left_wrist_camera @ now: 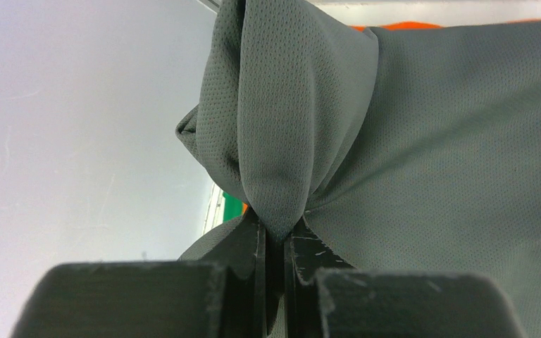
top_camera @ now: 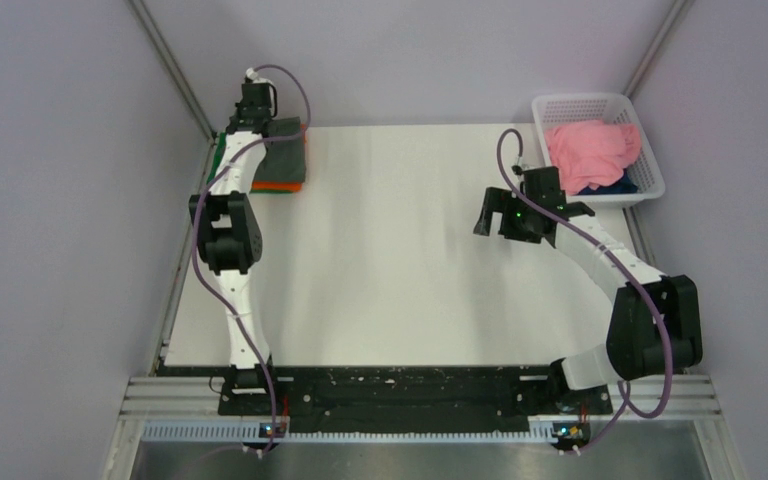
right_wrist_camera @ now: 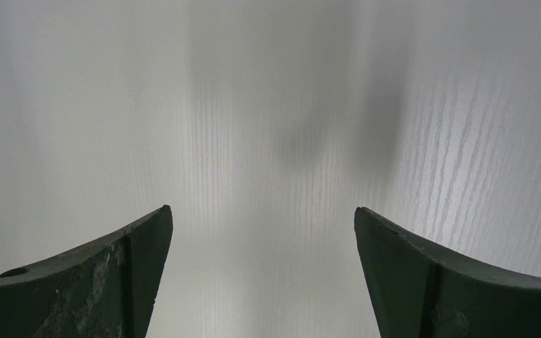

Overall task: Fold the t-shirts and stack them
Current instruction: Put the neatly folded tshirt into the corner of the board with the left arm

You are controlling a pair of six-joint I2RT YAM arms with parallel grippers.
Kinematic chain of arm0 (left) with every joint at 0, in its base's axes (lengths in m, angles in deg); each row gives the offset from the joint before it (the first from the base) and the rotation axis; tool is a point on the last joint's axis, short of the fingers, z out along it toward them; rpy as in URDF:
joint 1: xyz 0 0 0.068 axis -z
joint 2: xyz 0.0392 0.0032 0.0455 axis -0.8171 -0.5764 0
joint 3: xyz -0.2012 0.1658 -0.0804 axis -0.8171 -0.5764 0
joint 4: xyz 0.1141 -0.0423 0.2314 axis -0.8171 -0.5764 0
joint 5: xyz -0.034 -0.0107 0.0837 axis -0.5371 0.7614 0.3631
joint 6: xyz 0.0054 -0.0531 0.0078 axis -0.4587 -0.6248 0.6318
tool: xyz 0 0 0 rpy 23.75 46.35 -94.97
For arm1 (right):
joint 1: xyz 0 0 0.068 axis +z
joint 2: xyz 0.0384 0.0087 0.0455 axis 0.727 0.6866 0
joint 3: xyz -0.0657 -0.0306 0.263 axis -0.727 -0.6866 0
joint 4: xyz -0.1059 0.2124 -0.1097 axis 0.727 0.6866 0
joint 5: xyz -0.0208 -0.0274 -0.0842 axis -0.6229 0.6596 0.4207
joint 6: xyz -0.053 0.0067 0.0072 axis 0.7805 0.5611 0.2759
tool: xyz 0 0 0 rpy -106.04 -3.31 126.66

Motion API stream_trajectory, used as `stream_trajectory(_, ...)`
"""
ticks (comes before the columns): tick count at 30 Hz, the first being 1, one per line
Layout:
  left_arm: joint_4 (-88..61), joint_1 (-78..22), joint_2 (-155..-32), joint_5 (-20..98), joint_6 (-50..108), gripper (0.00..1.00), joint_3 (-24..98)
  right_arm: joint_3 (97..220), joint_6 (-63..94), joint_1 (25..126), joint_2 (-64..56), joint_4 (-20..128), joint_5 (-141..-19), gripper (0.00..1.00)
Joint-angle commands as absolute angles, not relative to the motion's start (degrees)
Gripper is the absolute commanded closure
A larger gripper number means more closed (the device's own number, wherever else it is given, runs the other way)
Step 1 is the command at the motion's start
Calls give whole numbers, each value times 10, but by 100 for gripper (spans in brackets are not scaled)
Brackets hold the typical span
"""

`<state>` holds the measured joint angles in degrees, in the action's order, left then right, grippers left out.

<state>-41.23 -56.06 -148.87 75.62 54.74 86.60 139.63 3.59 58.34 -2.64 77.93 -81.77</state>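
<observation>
Up in the upper left of the overhead view, the left arm reaches to the far corner of the white wood-grain table [top_camera: 390,280], where a small stack of shirts sits. The soft dark grey t-shirt [top_camera: 282,160] lies on top, a bright orange t-shirt [top_camera: 278,187] shows as a strip along the stack's near edge, and a sliver of a green t-shirt [top_camera: 219,150] peeks out at the left side by the table's rim. From the left wrist camera, the left gripper [left_wrist_camera: 273,236] is clamped tight on a bunched fold of the grey cloth, which rises in a peaked ridge through the upper middle of that view while the rest of the shirt spreads flat across the right. Right of centre in the overhead view, the right arm curls in over bare table. Its wrist camera shows the right gripper [right_wrist_camera: 260,215] spread wide with nothing between the dark fingers [right_wrist_camera: 130,271], only tabletop and soft shadows below. In the upper right corner stands a white plastic lattice basket [top_camera: 585,100] with a crumpled pink t-shirt [top_camera: 590,150] heaped in it and a bit of a navy t-shirt [top_camera: 615,185] showing under the pink one at the basket's near side.
</observation>
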Motion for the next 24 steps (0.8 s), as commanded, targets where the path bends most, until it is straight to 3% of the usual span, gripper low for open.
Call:
stream_trajectory(1,-334,-566,-1492,777,553,100,868,1426,24,577,-9,778,-816,1)
stream_trajectory(7,-303,-571,-1503,782,545,100,870,1434,22,577,7,775,-820,1)
stream_trajectory(8,-298,-571,-1505,784,543,94,871,1434,22,578,8,775,-820,1)
stream_trajectory(10,-290,-571,-1511,800,539,71,876,1434,23,577,9,775,-820,1)
stream_trajectory(12,-284,-571,-1515,817,533,59,881,1435,25,576,9,775,-817,1)
stream_trajectory(15,-275,-569,-1517,848,521,21,880,1434,24,577,7,775,-811,1)
stream_trajectory(17,-269,-569,-1520,875,515,2,881,1435,24,577,4,775,-811,1)
stream_trajectory(24,-291,-556,-1489,868,466,1,850,1420,24,577,-13,766,-816,1)
